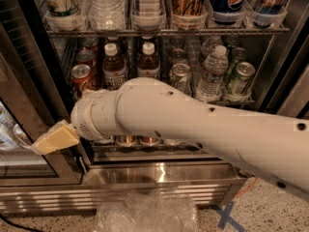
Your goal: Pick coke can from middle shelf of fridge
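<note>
the gripper (50, 139) hangs low at the left, in front of the fridge (159, 175) door frame; whether it is open or closed cannot be told. the coke can (80, 77) stands upright above and to the right of it, apart, in the leftmost visible lane of the middle shelf (237, 101). brown tea bottles (114, 66) stand just beside the can. the white arm (193, 124) crosses the shelf front.

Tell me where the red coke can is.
Camera view: the small red aluminium coke can stands far left in the fridge, just left of a brown tea bottle. The gripper sits lower left of it.
</note>
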Robot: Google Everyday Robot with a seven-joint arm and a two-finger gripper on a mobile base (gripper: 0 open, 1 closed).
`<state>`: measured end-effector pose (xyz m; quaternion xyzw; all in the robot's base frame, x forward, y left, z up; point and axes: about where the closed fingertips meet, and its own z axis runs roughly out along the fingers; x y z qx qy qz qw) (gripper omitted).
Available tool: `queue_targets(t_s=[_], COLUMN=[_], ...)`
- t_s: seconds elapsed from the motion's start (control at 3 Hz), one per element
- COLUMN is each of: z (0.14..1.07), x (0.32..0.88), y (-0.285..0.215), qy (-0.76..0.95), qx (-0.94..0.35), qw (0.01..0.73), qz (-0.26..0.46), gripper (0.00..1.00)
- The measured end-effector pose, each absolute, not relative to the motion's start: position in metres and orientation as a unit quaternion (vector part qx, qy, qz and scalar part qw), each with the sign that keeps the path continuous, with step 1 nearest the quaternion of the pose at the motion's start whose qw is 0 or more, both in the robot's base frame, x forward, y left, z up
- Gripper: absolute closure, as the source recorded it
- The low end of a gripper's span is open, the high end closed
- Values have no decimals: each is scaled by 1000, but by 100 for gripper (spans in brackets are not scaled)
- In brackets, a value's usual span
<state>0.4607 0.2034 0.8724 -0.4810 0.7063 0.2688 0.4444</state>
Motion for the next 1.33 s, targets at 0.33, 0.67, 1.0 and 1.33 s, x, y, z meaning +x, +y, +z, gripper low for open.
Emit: queue_targets(t_s=[0.33, 0.67, 1.0, 1.33], z=[865, 846, 816, 816], x=[459, 446, 424, 424], y=[255, 299, 325, 322], qy=[646, 587, 583, 583], qx=[-506, -531, -521, -521], qw=[471, 486, 479, 479], qz=[323, 370, 399, 399], gripper=[0, 0, 0, 0])
